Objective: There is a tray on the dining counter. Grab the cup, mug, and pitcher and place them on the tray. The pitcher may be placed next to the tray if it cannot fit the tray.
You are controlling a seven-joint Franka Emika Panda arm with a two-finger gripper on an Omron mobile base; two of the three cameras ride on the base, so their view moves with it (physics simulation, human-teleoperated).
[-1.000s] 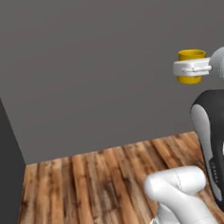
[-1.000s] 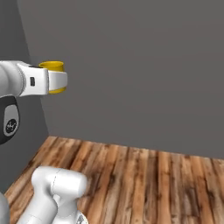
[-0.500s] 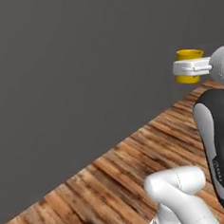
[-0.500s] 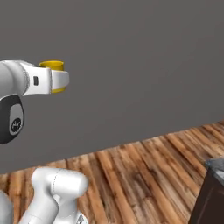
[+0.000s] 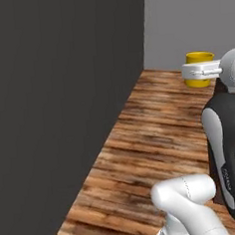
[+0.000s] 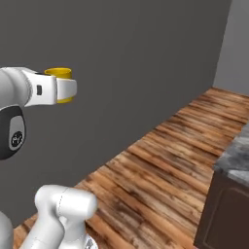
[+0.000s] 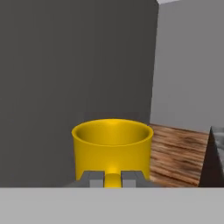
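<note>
Mug carried high, desk off to my right.
My claw (image 7: 113, 178) gripped the yellow mug (image 7: 112, 146) by its handle; the dining desk's corner (image 6: 232, 163) lay low, well right.

bare wooden floor (image 5: 156, 136) beside grey stone counter (image 6: 236, 158).

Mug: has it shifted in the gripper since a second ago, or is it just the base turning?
No. The mug sits at the same spot against the gripper and arm; only the wall and floor swept past, so the base turned.
</note>
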